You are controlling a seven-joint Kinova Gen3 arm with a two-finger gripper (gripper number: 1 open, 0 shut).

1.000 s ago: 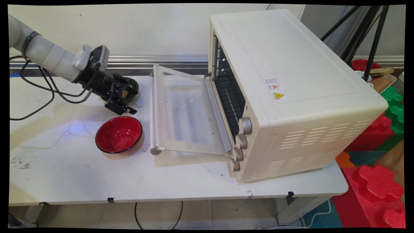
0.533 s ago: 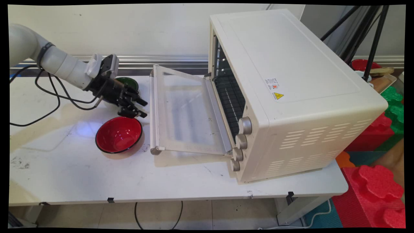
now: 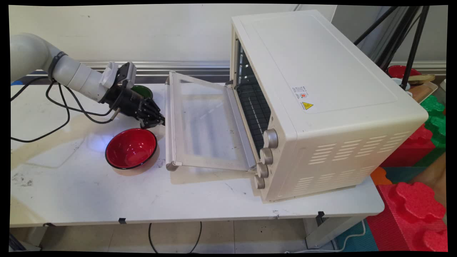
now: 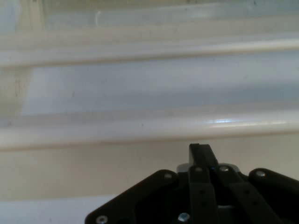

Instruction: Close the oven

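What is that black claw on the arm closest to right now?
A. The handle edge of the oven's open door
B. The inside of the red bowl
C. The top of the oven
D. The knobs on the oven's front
A: the gripper sits right at the handle along the outer edge of the oven's lowered door, just above the red bowl and in front of a green bowl.

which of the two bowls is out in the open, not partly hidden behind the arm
The red bowl, black-rimmed, sits fully visible on the table in front of the gripper. The green bowl lies behind the arm, mostly covered.
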